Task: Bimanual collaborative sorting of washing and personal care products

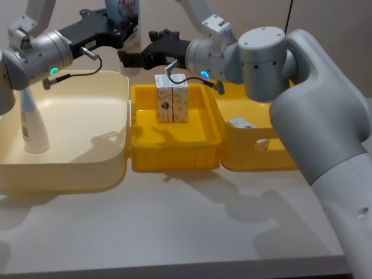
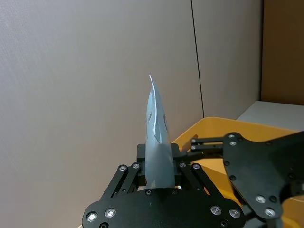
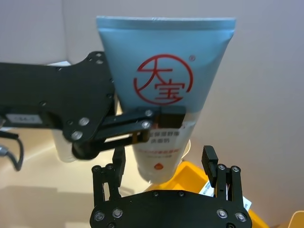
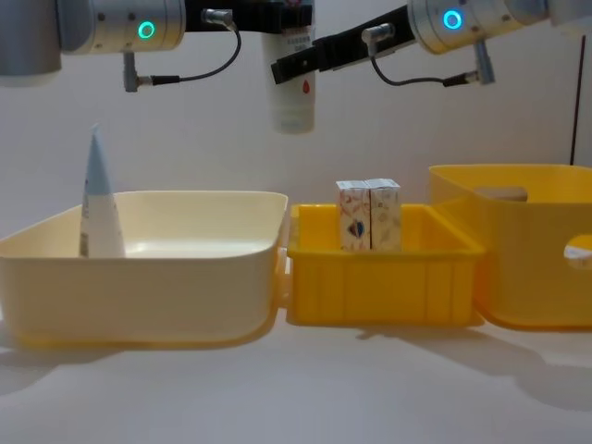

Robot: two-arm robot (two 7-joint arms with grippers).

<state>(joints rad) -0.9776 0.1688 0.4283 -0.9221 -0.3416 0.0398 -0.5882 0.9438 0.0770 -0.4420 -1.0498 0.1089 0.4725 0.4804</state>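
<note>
Left gripper (image 2: 159, 154) is clamped on the soft midsection of the squeeze tube (image 3: 164, 57), with the right gripper (image 3: 164, 164), fingers apart, close beside the cap end; tube judged light, slick and deformable, best gripped near its stiffer cap shoulder.

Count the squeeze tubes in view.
2. A plain tube stands in the cream tub; a red-marked tube is held aloft by the left gripper. The deep yellow bin may hide more.

I see a pale blue squeeze tube (image 3: 164, 95), red logo and drop mark, hanging cap-down in the left end effector (image 2: 159, 154), second tube (image 1: 32, 125) standing cap-down in the cream tub (image 1: 87, 136), two patterned cartons (image 1: 172, 99) upright, touching, in the yellow tray (image 1: 174, 158)
</note>
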